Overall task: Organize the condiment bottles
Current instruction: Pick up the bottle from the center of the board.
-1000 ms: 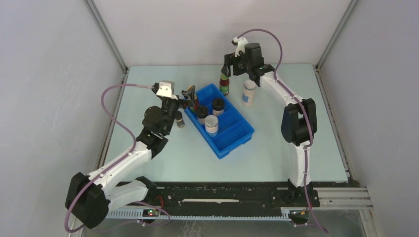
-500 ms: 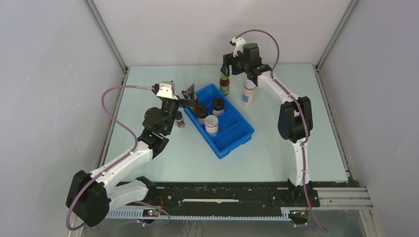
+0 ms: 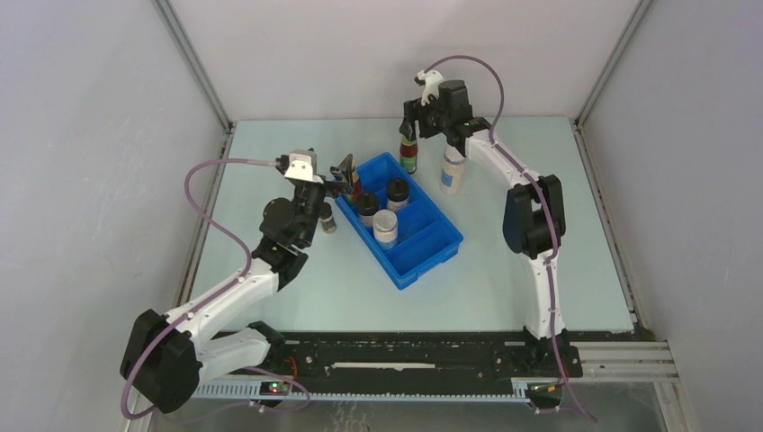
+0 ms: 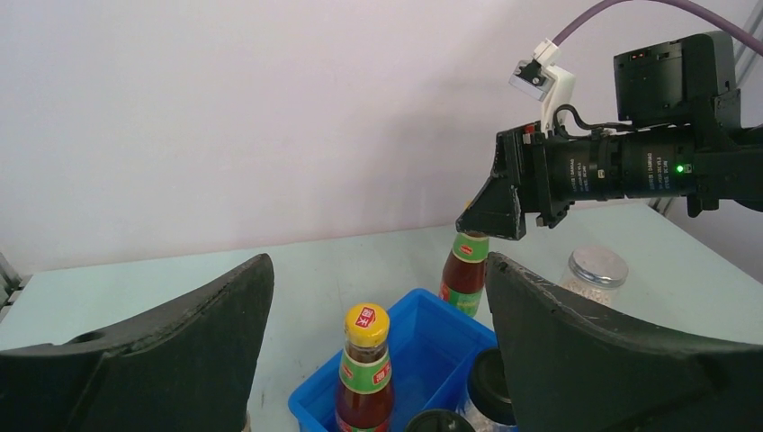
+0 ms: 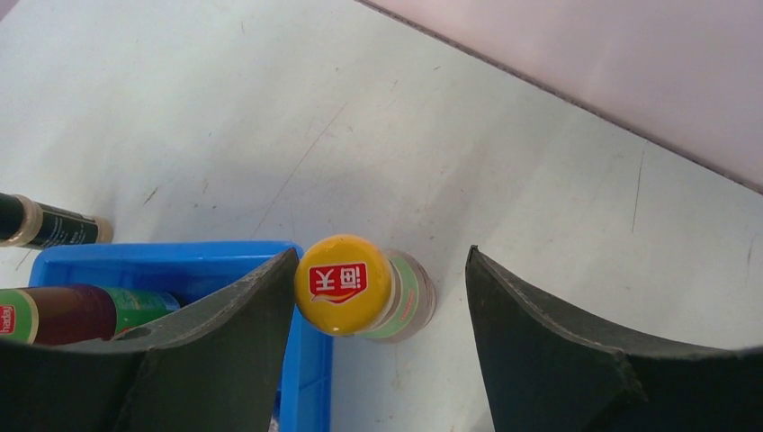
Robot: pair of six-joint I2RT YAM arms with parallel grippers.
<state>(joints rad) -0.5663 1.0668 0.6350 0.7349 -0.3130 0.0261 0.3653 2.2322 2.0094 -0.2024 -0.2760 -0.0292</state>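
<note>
The blue tray (image 3: pixel 432 245) sits slanted on the table (image 3: pixel 504 270). In it stand a jar with a pale lid (image 3: pixel 385 225) and two jars with black lids (image 3: pixel 397 191). At its far left corner is a tall red bottle (image 4: pixel 363 369) with a yellow cap. A small dark jar (image 3: pixel 328 220) stands on the table just left of the tray.

The left gripper (image 4: pixel 378 263) hangs by that corner with its fingers spread wide and nothing in them. The tall red bottle is a bit past it and lower, apart from both fingers.

Farther back, just outside the tray's far corner, stands the second red bottle (image 5: pixel 346 285). The right gripper (image 5: pixel 381 256) is right above it, fingers spread, one on each side of the cap. The cap is very near the finger on the tray side, with a gap at the other. A pale jar (image 3: pixel 453 171) stands just right of this bottle.
</note>
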